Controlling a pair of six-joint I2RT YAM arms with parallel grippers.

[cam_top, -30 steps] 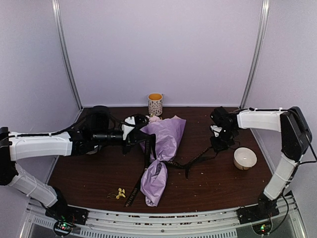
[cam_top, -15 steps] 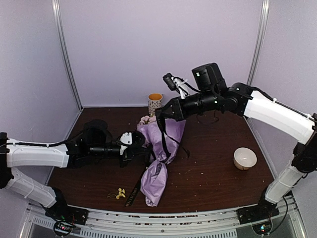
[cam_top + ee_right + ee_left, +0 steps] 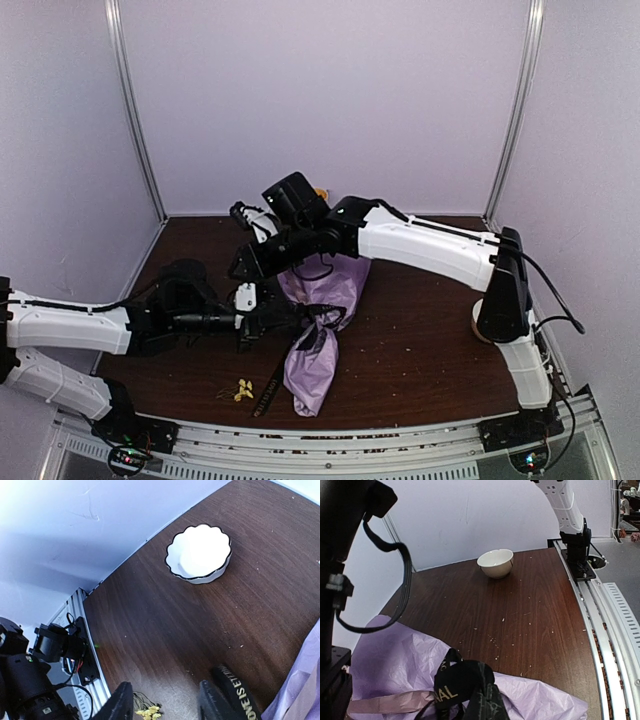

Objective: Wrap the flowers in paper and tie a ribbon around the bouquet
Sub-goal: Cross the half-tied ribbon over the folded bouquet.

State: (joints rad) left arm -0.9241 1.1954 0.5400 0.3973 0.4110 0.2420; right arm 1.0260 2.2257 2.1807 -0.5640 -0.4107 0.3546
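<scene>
The bouquet (image 3: 312,365), a creased lilac cone, is lying mid-table, cinched at its waist by the black ribbon (image 3: 325,315). The left gripper (image 3: 268,320) is pinching that ribbon. The right gripper (image 3: 165,705) is hovering near the wide end, fingers spread.

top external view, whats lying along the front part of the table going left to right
yellow blossoms → loose end of the ribbon → bouquet
</scene>
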